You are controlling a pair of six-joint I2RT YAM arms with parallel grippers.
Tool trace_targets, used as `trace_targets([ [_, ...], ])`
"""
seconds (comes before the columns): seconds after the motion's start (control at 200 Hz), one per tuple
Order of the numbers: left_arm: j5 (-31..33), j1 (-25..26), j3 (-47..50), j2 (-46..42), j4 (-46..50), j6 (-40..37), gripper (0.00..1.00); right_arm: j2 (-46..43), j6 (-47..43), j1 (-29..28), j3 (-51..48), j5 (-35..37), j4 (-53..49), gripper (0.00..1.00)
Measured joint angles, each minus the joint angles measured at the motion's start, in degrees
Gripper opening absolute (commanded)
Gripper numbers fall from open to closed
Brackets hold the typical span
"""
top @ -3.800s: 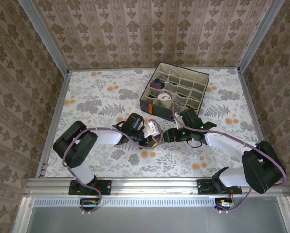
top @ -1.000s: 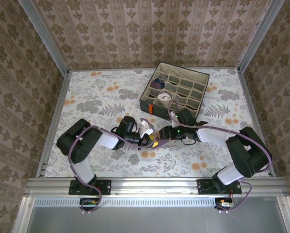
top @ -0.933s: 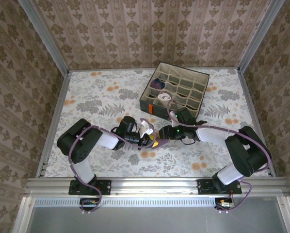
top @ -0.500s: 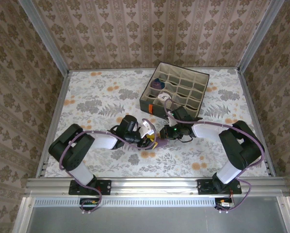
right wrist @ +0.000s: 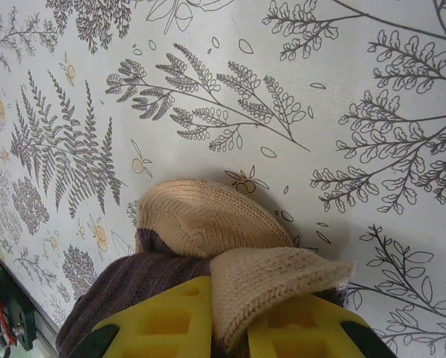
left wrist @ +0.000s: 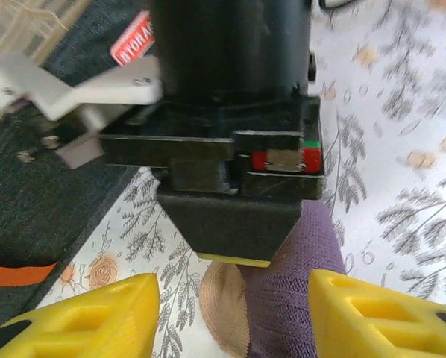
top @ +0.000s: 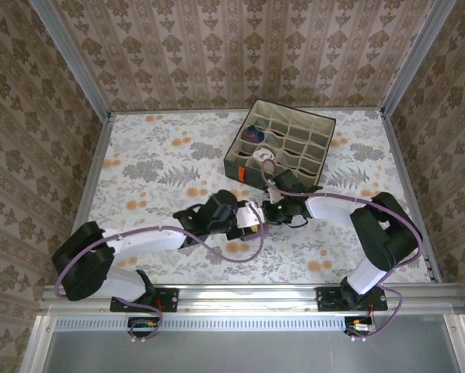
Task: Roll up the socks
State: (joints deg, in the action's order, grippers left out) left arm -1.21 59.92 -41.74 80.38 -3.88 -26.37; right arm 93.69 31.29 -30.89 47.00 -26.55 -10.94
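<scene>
Sock [right wrist: 193,250], purple, on table [top: 155,163] before box [top: 240,167], seemingly half-rolled: right gripper [right wrist: 230,317] pinches its tan fold; left gripper [left wrist: 234,302] stands released well above it. Two socks [top: 261,155] already boxed; this one remains.

We've got a table [top: 155,155] covered in a floral print, with the grey fabric box [top: 234,165] sitting toward its far side. The purple sock [right wrist: 200,220] with the tan heel rests on the print around the middle.
</scene>
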Motion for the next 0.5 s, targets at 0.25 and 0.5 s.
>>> trace_targets([
  [0.25,7.8,4.4,-1.1,8.7,1.9,-1.6,0.47,0.4,0.0,-0.1,0.7,0.0,-1.1,0.13],
  [0.5,4.0,3.1,-2.1,10.5,2.1,3.0,0.05,0.4,-0.1,-0.1,0.8,1.0,-1.5,0.33],
])
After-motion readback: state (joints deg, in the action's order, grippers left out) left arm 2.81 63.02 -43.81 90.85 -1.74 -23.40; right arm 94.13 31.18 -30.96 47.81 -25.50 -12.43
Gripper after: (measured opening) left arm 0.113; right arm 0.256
